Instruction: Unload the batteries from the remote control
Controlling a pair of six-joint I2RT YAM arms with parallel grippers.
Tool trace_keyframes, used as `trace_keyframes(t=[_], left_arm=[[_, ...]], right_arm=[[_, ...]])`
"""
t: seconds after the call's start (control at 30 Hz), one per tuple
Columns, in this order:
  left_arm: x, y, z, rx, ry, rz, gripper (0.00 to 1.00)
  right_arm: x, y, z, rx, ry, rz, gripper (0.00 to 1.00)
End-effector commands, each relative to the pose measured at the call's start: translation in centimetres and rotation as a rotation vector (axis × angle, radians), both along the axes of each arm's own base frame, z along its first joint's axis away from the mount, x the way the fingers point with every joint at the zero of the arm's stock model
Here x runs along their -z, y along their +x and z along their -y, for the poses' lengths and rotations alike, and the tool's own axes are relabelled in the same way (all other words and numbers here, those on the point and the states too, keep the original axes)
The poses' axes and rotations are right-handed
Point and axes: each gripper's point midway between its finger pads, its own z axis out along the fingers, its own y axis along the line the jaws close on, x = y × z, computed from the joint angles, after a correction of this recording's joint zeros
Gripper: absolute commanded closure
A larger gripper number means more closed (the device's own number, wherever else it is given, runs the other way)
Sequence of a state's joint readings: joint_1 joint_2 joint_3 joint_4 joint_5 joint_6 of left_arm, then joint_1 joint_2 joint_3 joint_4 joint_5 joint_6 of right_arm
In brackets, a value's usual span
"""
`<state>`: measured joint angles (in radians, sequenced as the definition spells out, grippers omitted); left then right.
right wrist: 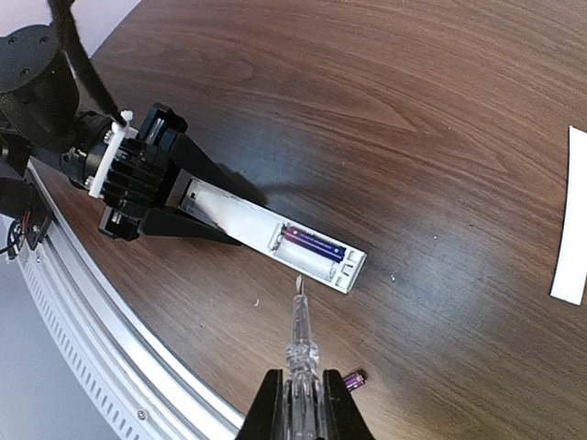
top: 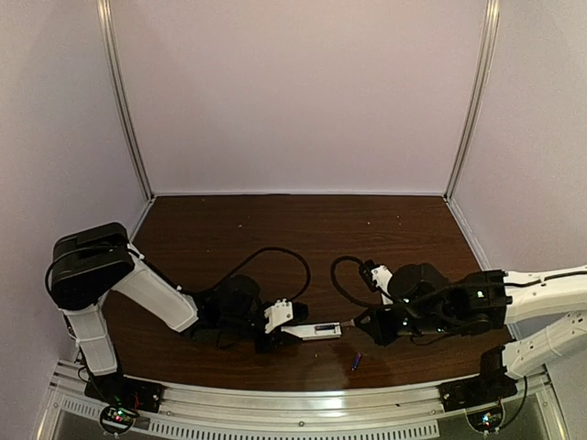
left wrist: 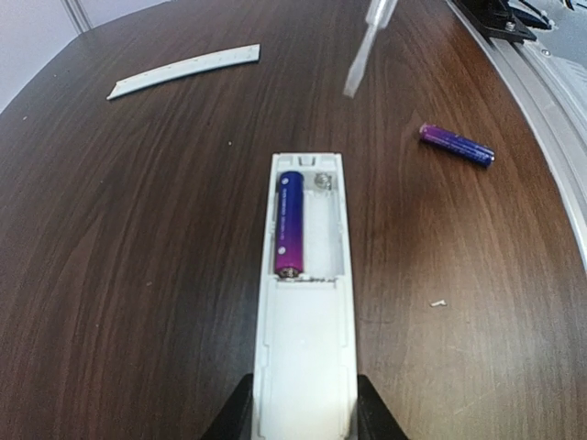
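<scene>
The remote control (left wrist: 307,348) is clamped at its near end by the left pincer (left wrist: 304,417) at the lower centre of the top view, its recess (left wrist: 323,234) turned up and one battery (left wrist: 290,225) seated in the left slot. The second battery (left wrist: 457,145) is seen loose on the table (left wrist: 110,275) at the upper right of the left wrist view, and the cover strip (left wrist: 183,70) at the upper left. A screwdriver (right wrist: 299,335) is gripped by the right pincer (right wrist: 301,403), its tip poised just beside the remote's open end.
</scene>
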<state>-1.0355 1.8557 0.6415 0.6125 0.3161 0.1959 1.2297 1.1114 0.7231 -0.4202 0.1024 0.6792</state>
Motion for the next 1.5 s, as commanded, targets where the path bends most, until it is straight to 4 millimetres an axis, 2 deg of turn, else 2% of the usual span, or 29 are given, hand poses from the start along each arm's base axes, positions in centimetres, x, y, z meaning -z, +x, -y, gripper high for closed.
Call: trace_keyframes(t=[0.0, 0.27, 0.47, 0.63, 0.87, 1.03, 1.23, 1.37, 1.47], left_arm=[[-2.4, 0.0, 0.2, -0.036, -0.083, 0.005, 1.00], [-2.1, -0.9, 0.1, -0.055, -0.079, -0.019, 1.00], [-1.7, -1.3, -0.1, -0.061, -0.066, -0.015, 1.00], [-1.3, -1.6, -0.3, -0.041, -0.057, -0.007, 1.00], [-1.3, -2.4, -0.1, 0.020, -0.064, 0.002, 1.00], [-1.0, -2.8, -0.3, 0.044, -0.060, 0.006, 1.00], [-0.8, -4.0, -0.4, 0.112, -0.064, -0.003, 1.00], [-0.7, -4.5, -0.5, 0.141, -0.060, -0.008, 1.00], [-0.5, -4.8, -0.6, 0.155, -0.055, -0.012, 1.00]], right_arm=[[-1.0, 0.0, 1.3, 0.126, 0.018, 0.024, 1.00], [-0.1, -1.3, 0.0, 0.142, -0.010, 0.023, 1.00], [0.4, -1.0, -1.0, 0.119, -0.169, 0.093, 1.00], [0.0, -1.3, -2.4, -0.029, -0.290, 0.141, 1.00], [-3.0, -0.2, -1.3, -0.107, -0.414, 0.270, 1.00], [-4.2, -0.5, -1.6, -0.218, -0.417, 0.220, 1.00], [-3.4, -2.4, -2.6, -0.426, -0.408, 0.124, 1.00], [-2.6, -2.4, -2.1, -0.491, -0.479, 0.145, 1.00], [-2.8, -2.3, -3.0, -0.534, -0.444, 0.189, 1.00]])
